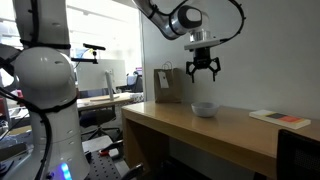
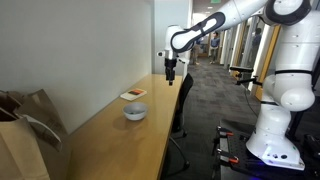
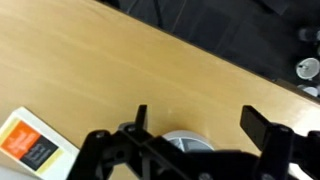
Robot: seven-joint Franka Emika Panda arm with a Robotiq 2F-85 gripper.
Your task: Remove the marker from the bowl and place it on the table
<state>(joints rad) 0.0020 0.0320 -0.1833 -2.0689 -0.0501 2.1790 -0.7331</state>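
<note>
A small grey bowl stands on the long wooden table, seen in both exterior views (image 1: 204,108) (image 2: 135,112). In the wrist view only its rim (image 3: 185,139) shows at the bottom edge, mostly hidden by the gripper body. The marker cannot be made out in any view. My gripper (image 1: 202,72) (image 2: 171,76) hangs well above the bowl with fingers spread and nothing between them; in the wrist view the gripper (image 3: 197,122) is open and empty.
The wooden table (image 1: 235,135) (image 2: 110,145) runs along a wall. A white and orange booklet lies on it (image 1: 280,118) (image 2: 134,94) (image 3: 35,148). A brown paper bag stands at one end (image 1: 168,85) (image 2: 25,130). My own white body (image 1: 45,80) (image 2: 275,90) stands beside the table.
</note>
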